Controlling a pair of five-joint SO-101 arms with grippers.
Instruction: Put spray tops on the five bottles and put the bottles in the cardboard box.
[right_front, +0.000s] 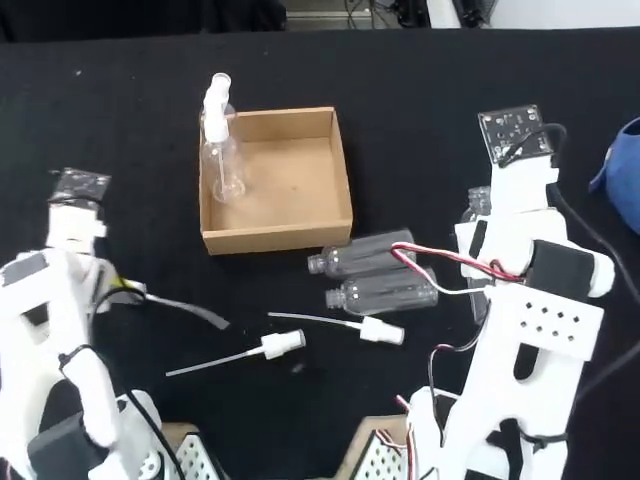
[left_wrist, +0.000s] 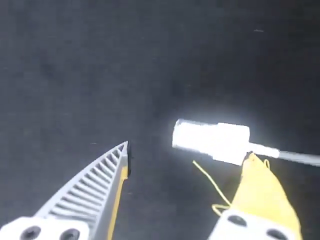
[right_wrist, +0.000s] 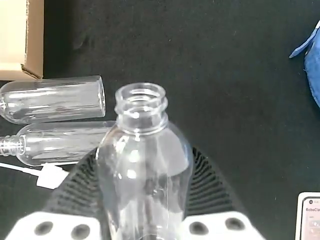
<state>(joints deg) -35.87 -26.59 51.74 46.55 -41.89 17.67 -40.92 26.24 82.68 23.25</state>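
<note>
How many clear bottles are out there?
5: two capped bottles standing in the cardboard box; two lying on the table beside it; one bottle in the right jaws.

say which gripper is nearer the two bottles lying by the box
Right. The right gripper, holding a bottle, is beside the lying bottles; the left gripper is far off at a spray top.

Odds and ends at the margins

A black table (right_front: 420, 70) is stretching under everything. A blue item (right_front: 624, 178) (cloth or cap, hard to tell) is lying at the table's right edge. Dark cables (right_front: 372, 12) are trailing beyond the table's far edge, and a small printed card (right_wrist: 309, 215) is resting on the table.
</note>
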